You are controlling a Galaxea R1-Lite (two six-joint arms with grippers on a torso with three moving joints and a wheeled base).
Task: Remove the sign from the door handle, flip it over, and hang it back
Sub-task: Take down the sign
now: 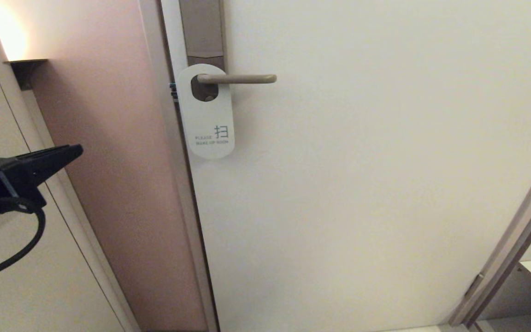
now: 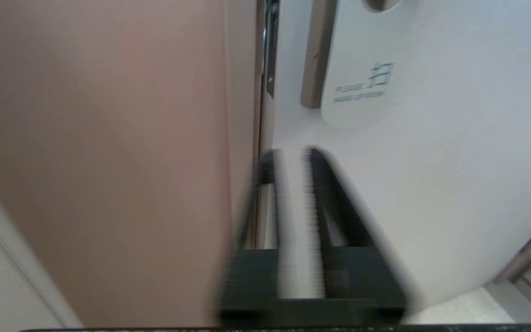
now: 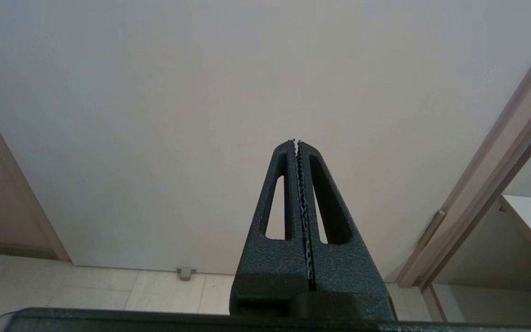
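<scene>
Approach to the sign, nothing lifted yet.

The sign (image 1: 206, 113) hangs by its oval hole on the door handle (image 1: 238, 79), white "PLEASE MAKE UP ROOM" face outward. Left tool (image 2: 293, 154) below and left of it, well apart, fingers slightly parted, holding nothing. Right tool (image 3: 297, 142) clenched on nothing, low, facing the bare door (image 1: 385, 161). Next, likely: open wider, reach up, pinch the sign's lower edge, slide it off along the lever's free end.
</scene>
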